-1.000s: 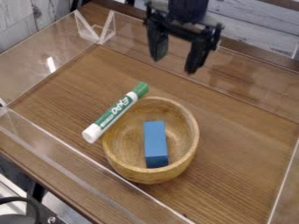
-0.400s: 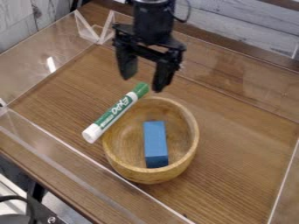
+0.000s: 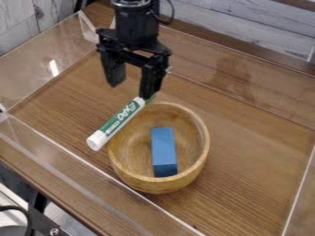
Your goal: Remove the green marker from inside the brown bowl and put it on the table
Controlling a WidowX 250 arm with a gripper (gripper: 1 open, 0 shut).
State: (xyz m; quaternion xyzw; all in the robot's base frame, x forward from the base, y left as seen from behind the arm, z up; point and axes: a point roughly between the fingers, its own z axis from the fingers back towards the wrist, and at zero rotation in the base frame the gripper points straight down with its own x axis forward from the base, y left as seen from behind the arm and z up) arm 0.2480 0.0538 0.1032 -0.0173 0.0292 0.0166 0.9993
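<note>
Green-capped marker (image 3: 121, 118) lies slanted across the bowl's (image 3: 193, 166) left rim, capped end out past the back rim, white end out over the counter (image 3: 246, 101). A blue block (image 3: 163, 150) sits inside. The gripper (image 3: 131, 86) hangs above the cap, jaws wide.

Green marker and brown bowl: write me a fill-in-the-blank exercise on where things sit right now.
1. The green marker lies across the rim of the brown bowl, its white end pointing toward the ____ side of the picture.
2. Inside the bowl lies a ____ block.
3. The gripper hangs above the marker's ____ end, with its jaws apart.

Missing words: left; blue; green
</note>
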